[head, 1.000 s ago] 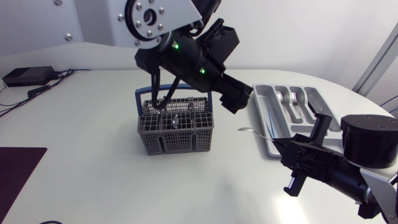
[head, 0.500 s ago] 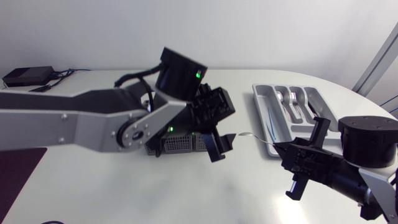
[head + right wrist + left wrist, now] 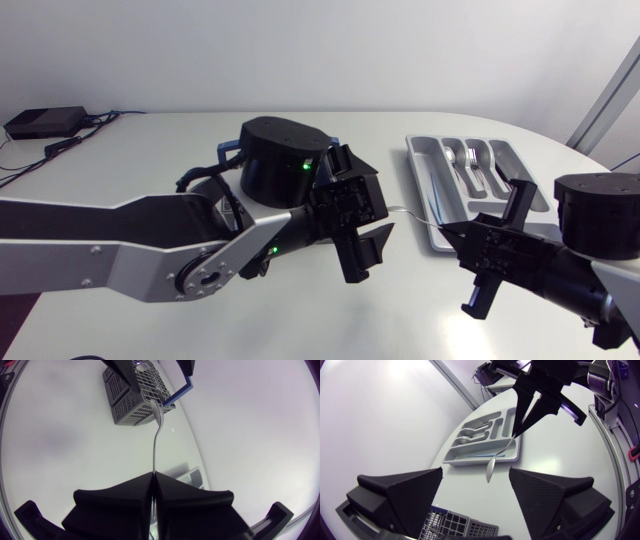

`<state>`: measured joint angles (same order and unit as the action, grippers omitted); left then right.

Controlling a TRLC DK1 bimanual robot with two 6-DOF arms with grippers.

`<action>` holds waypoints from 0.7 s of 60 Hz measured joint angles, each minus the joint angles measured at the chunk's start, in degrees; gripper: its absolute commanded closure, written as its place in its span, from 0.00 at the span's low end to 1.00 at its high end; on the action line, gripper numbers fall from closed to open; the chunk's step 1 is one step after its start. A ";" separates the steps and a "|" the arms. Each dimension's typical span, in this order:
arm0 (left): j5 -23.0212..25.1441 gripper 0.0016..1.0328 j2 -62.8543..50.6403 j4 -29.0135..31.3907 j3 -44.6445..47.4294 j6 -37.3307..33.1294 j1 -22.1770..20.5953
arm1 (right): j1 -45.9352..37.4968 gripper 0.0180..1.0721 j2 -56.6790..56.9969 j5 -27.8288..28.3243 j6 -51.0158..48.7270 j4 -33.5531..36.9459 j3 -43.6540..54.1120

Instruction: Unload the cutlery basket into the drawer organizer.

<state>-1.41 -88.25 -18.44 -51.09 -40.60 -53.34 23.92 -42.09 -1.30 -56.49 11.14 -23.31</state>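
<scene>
Now: right gripper (image 3: 154, 476) pinching spoon (image 3: 157, 435) handle by drawer organizer's (image 3: 428, 190) near-left corner; left gripper (image 3: 476, 473) spread wide.

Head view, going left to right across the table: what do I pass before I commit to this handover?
small black box → left gripper → spoon → drawer organizer. The right gripper, shut on the spoon's handle, overlaps the organizer's span, so it is left out of the order.
</scene>
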 measured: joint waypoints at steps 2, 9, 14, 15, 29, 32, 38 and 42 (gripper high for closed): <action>-0.02 0.16 -0.22 -0.15 0.00 -0.02 -0.09 | 0.37 0.94 0.35 0.02 0.31 0.76 -0.26; -0.02 0.18 -0.74 -0.35 0.02 -0.17 -0.22 | 1.36 0.94 1.81 0.00 1.29 2.27 -0.92; -0.02 0.23 -0.81 -0.83 0.07 -0.20 -0.24 | 1.92 0.94 2.43 0.00 1.75 2.71 -1.44; -0.04 0.24 -0.83 -0.96 0.07 -0.20 -0.31 | 1.95 0.94 2.47 -0.02 1.95 2.71 -1.51; 0.02 0.46 -1.33 -1.66 0.07 -0.20 -0.48 | 3.65 0.94 3.69 -0.22 2.78 4.15 -1.57; 0.09 0.53 -1.51 -1.64 0.07 -0.20 -0.48 | 3.80 0.94 3.87 -0.24 2.84 4.17 -1.57; 1.16 0.67 -1.66 -1.64 0.07 -0.20 -0.48 | 4.20 0.94 4.13 -0.42 3.43 4.35 -1.57; 1.66 0.76 -1.68 -1.62 0.07 -0.20 -0.68 | 4.59 0.94 4.28 -0.42 3.61 4.37 -1.57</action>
<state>0.25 -89.93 -20.05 -51.03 -40.80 -54.02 28.51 -37.80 -1.72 -52.88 15.51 -24.88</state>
